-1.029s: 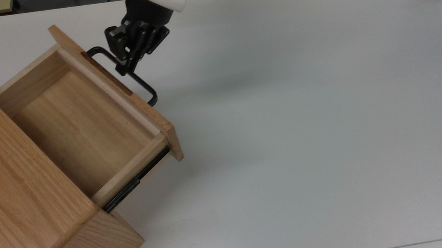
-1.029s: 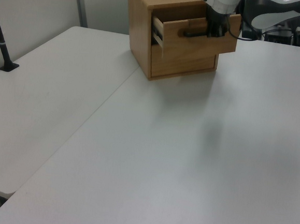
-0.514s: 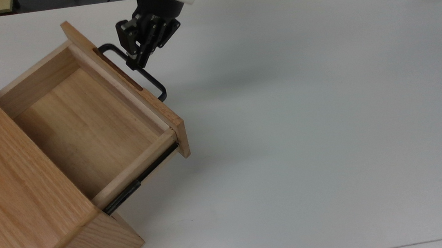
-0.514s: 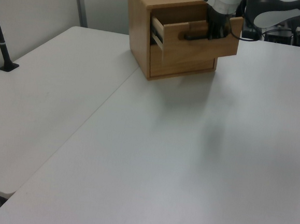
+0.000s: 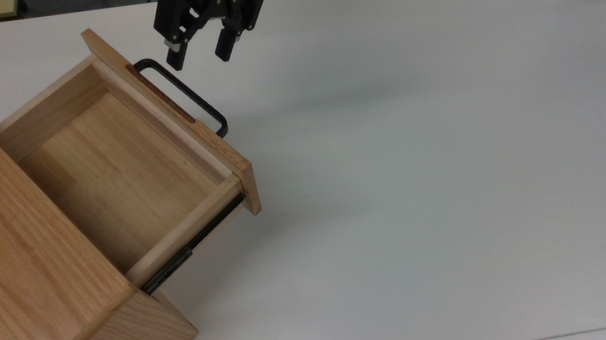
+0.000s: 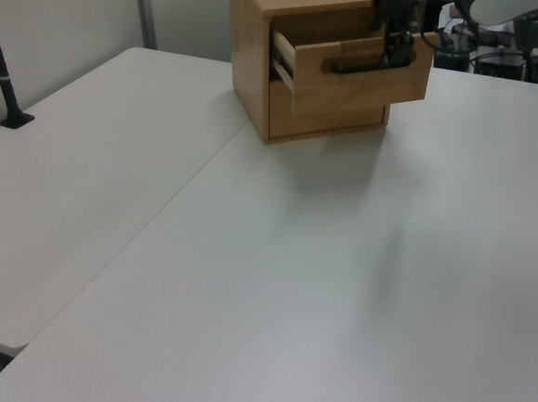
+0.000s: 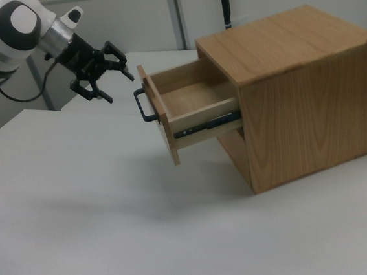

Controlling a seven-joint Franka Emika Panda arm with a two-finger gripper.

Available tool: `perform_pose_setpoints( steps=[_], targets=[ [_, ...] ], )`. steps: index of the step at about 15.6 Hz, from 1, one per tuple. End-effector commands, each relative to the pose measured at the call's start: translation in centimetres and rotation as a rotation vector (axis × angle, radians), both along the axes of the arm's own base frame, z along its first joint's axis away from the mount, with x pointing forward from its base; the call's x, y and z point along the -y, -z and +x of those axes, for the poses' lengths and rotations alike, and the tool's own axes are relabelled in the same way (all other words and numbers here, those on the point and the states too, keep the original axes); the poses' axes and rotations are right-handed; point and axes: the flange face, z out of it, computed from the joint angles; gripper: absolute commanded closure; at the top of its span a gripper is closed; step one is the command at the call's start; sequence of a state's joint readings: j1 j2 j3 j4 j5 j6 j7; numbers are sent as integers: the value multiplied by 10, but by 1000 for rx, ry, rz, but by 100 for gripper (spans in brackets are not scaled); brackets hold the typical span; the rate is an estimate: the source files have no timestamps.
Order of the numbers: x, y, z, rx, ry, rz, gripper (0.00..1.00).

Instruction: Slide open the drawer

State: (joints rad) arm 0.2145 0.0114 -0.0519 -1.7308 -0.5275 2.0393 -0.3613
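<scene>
Drawer [image 5: 112, 173]: light oak, pulled well out of cabinet [image 5: 6, 291], standing at the top view's left on white bench [image 5: 422, 180]. Interior bare wood. Flat front panel [image 5: 174, 121] angled toward the top view's upper right. Black side rail [image 5: 193, 249] exposed beneath the near wall. In the right view, same drawer [image 7: 190, 107] projecting from the upper opening toward the right view's left, rail [image 7: 205, 126] visible along its side. In the left view, drawer [image 6: 354, 68] extended from the cabinet [image 6: 252, 60] front at the far end of the bench [image 6: 291, 277].

Handle [image 5: 182, 95]: black U-shaped bar, fixed to the front panel, free of any grip. Seen edge-on in the right view [image 7: 143, 106]; a dark horizontal bar in the left view [image 6: 363, 67].

Hand [image 5: 200, 56]: black, two-fingered, fingers [image 5: 223, 47] spread apart, holding nothing. Positioned near the handle's far end, apart from it, toward the top view's upper edge. In the right view, hand [image 7: 109, 76] hanging above the bench to the right view's left of the handle, clear of it, fingers splayed, white arm [image 7: 11, 37] behind. In the left view, hand [image 6: 399, 45] overlapping the drawer front's upper right portion.

Cabinet [image 7: 303, 93]: larger oak box, closed lower front beneath the drawer.
</scene>
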Motion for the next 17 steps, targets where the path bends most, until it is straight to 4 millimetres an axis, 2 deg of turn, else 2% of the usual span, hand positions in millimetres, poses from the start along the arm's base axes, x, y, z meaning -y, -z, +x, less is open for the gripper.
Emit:
perform_pose_setpoints(
  steps=[1,3,4,10,12,17],
  targets=[
    [-7,-21,-14,-52,86,165,13],
    [-6,-26,-19,-78,159,253,2],
    [-7,-28,-23,-80,208,282,0],
    [-6,-20,-45,-181,595,501,0],
    [4,-16,-51,-220,659,496,0],
    [49,-12,-52,-243,734,491,0]
  ],
)
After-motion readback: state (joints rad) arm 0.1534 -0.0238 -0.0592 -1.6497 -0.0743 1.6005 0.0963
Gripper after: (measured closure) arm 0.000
